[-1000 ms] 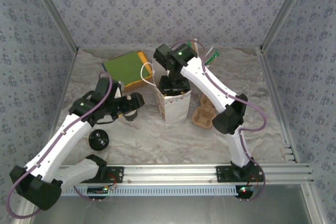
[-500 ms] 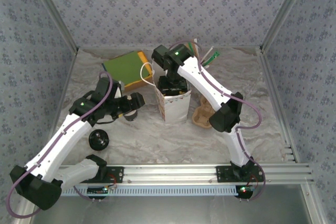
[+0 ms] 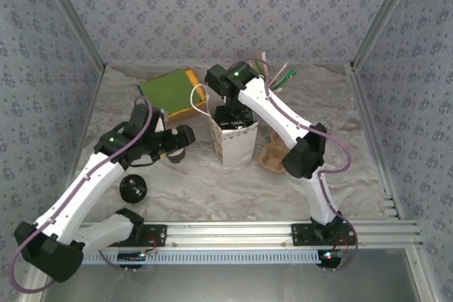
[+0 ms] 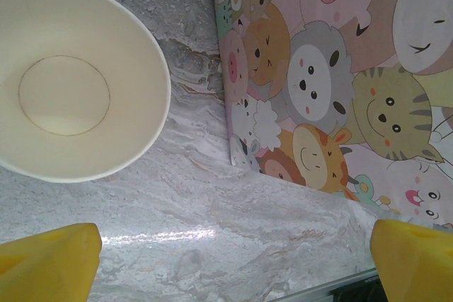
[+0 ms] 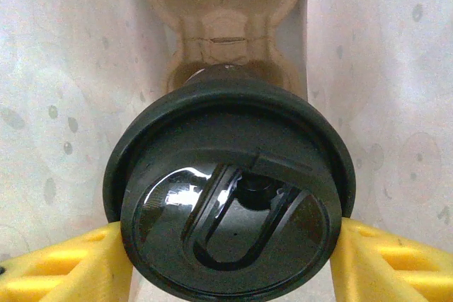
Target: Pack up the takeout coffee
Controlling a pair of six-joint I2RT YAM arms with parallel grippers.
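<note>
Coffee point(image 5: 230, 206): lid on, clamped in R hand point(image 5: 230, 252) at bag point(image 3: 235, 145) mouth. Over last sec R elbow swung inward but hand barely moved, so drop-in judged unfinished. L hand point(image 4: 226, 256) wide, empty, over table point(image 4: 212, 203).

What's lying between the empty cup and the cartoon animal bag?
Nothing: the left wrist view shows bare marbled tabletop between the lidless cup and the cartoon-animal bag.
</note>
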